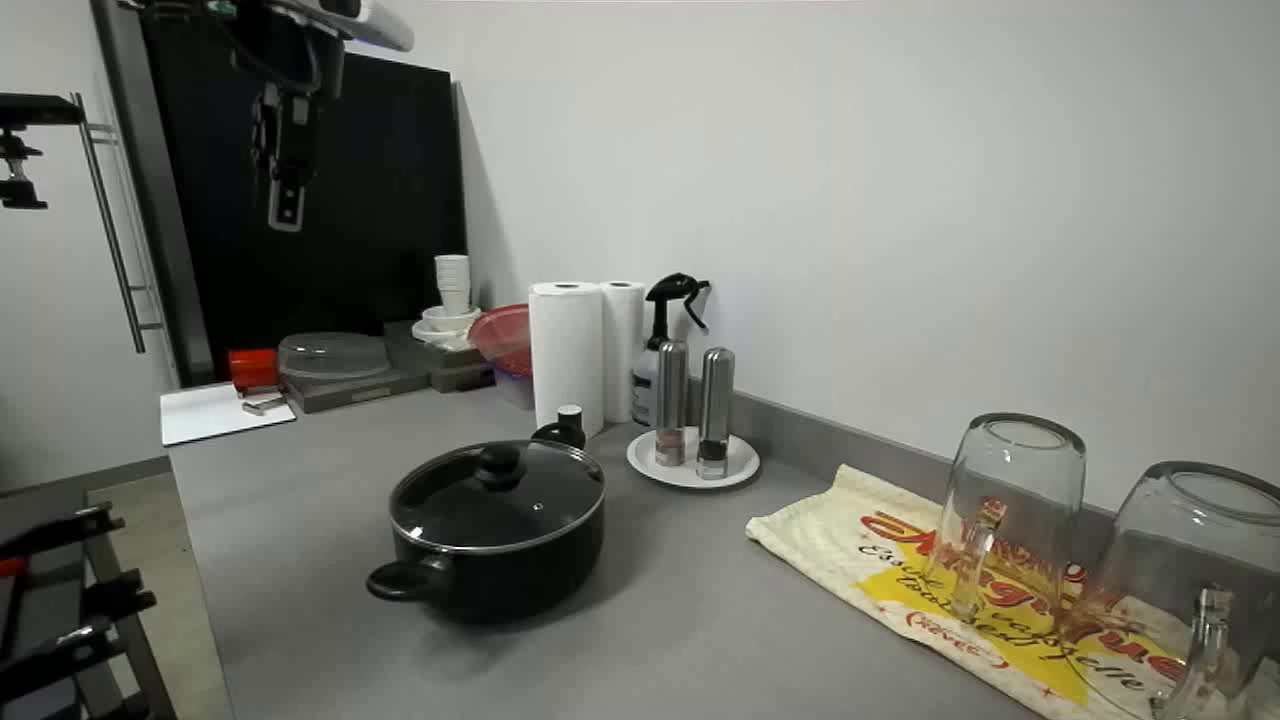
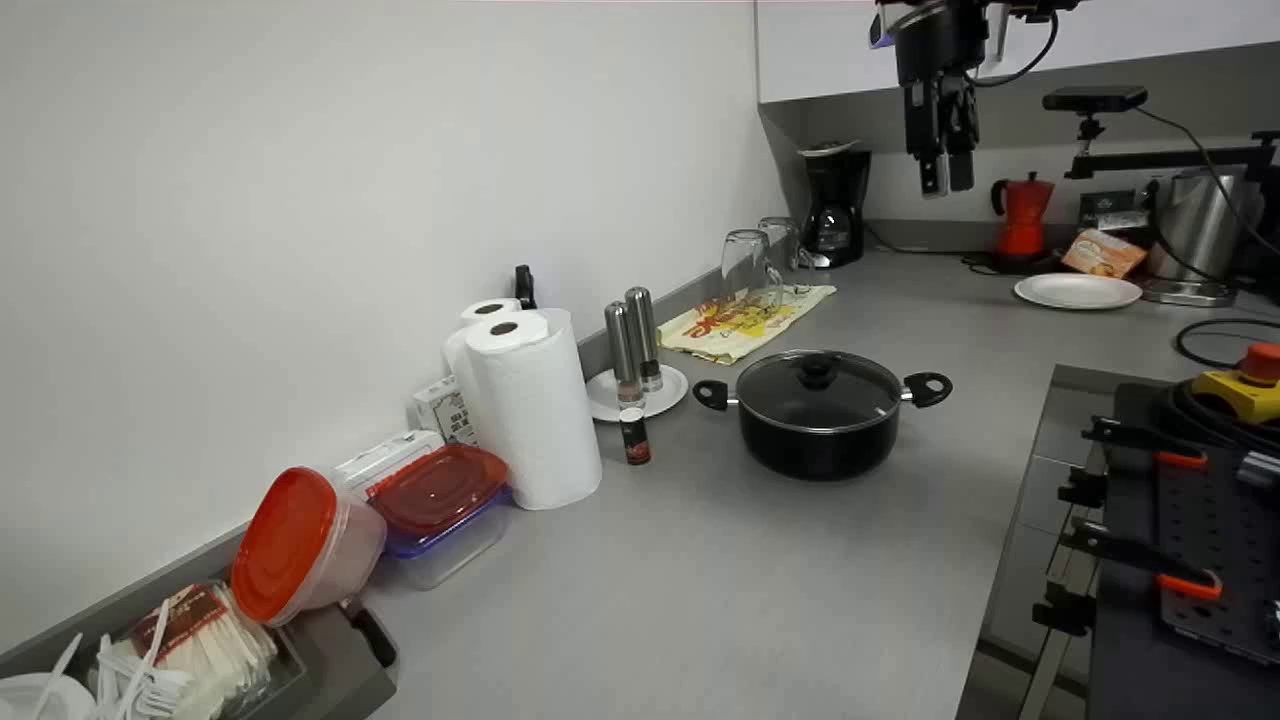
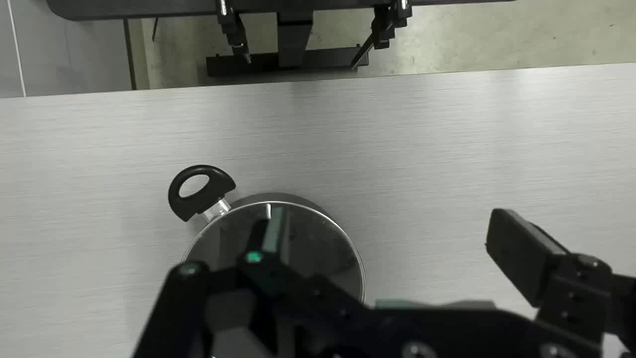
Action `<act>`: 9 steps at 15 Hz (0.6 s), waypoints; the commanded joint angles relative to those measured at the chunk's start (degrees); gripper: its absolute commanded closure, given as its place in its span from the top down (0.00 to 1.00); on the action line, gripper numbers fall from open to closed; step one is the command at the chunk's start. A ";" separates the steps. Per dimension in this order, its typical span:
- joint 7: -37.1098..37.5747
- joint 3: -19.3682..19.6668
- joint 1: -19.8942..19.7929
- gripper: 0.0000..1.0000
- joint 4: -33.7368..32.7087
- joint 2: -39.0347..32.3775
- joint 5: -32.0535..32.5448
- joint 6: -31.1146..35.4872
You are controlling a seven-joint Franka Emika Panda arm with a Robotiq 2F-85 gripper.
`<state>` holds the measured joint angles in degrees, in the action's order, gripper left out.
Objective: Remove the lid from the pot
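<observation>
The tool (image 2: 948, 178) hangs high with its fingers (image 3: 519, 256) spread wide, nothing between them. Well below it and off to one side, the glass lid (image 2: 778, 388) sits on the black cooking pot (image 2: 815, 452). I'd centre over the knob (image 2: 818, 371), descend straight, pinch, then lift level.

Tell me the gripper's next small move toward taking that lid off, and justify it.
Probably ease the open gripper over the knob before lowering: the lid sits on the pot, and in the wrist view only one finger overlaps the lid.
</observation>
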<state>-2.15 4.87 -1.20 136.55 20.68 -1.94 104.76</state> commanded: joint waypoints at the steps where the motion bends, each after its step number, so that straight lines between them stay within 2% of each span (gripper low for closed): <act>1: -0.18 -0.52 -0.58 1.00 -0.08 -0.04 -0.17 -0.08; 7: -0.18 -0.52 -0.59 1.00 -0.08 -0.04 -0.17 -0.07; 9: 0.09 -0.53 -0.66 1.00 -2.97 -3.20 0.06 0.17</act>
<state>-2.14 4.85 -1.27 136.46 20.59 -1.91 104.89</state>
